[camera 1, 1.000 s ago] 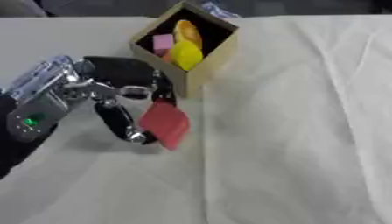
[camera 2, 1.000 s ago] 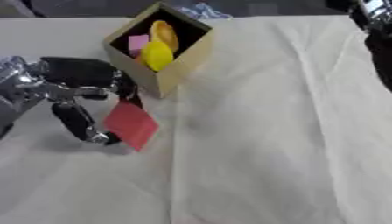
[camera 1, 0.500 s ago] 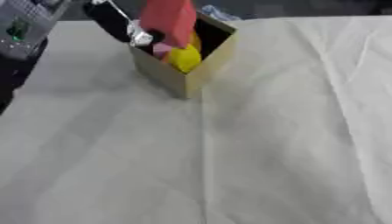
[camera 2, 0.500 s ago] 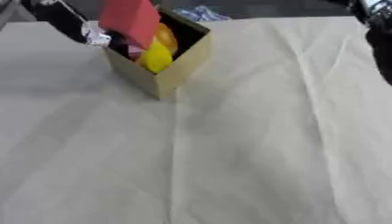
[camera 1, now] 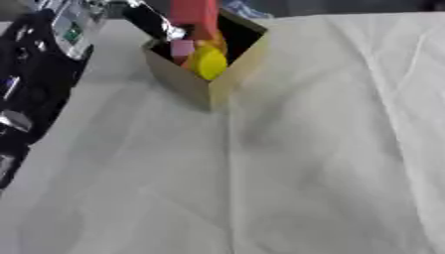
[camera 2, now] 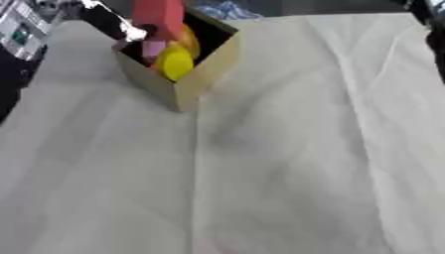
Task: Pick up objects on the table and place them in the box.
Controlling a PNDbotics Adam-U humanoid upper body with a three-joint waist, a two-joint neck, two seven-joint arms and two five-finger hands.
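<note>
Wrinkly cream cloth covers the whole table, nothing else lying on it. At the far edge, just left of centre, sits the cardboard box, open top, with a yellow thing, a small pink block and something orange behind them inside. Left hand hangs over the box's far left edge, fingers pinched on a red block right above the opening. Right hand only shows as a dark sliver at the far right edge, can't tell its fingers.

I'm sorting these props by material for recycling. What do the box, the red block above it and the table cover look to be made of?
The box looks like tan cardboard: matte, thin flat walls, sharp folded corners. The red block, held over it by the left hand, seems foam or plastic, with a dull, even colour; I can't tell which. The table cover looks like off-white cloth, with soft creases and wrinkles.
</note>
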